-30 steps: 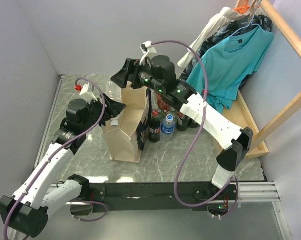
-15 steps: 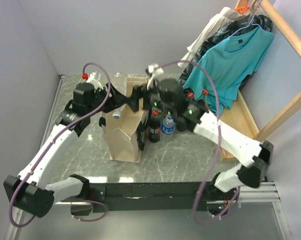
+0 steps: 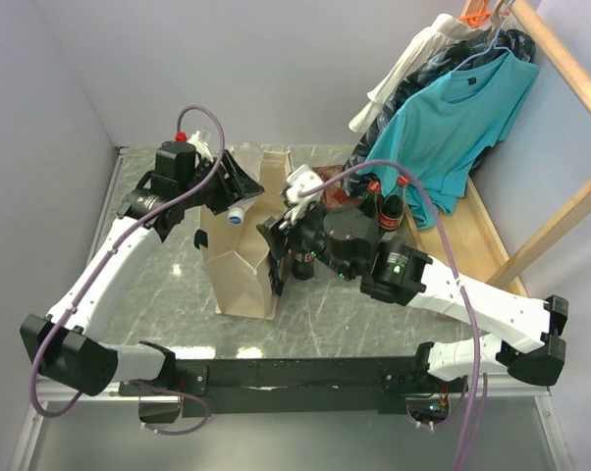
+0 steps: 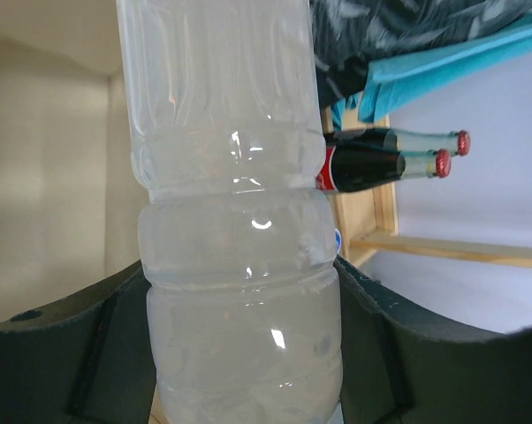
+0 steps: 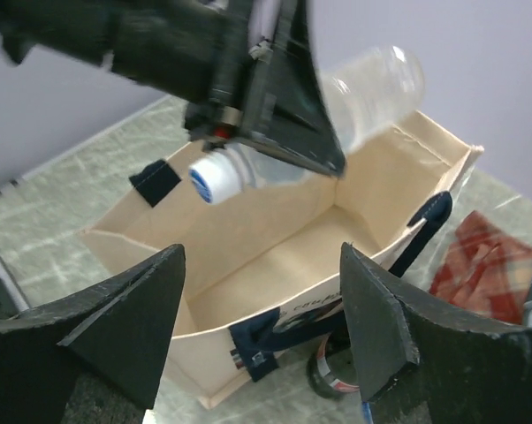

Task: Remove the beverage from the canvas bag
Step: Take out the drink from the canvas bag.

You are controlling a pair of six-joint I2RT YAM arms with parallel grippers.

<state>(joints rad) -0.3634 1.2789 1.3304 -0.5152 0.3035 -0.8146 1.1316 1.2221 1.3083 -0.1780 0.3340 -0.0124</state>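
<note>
**Bottle lifted out, not yet set down**

The left jaws are closed tight on the beverage [image 4: 235,177], a clear plastic water bottle with a white-and-blue cap. The dark fingers [image 4: 67,349] press in on both sides of its ribbed body. From the right wrist the bottle [image 5: 372,84] hangs tilted over the open mouth of the canvas bag [image 5: 275,256], cap pointing down and toward the table's left edge. It looks above the rim and not inside.

The bag [image 3: 239,280] stands upright on the left half of the table, between the near and far edges, and the part of its inside that shows holds nothing.

The right jaws stand well apart and hold nothing, hovering just over the bag's right-hand side.

By this showing the removal itself is nearly done. What remains is carrying the bottle clear of the bag and setting it on the table, perhaps near the cola bottles [image 3: 389,204] toward the far right.
</note>
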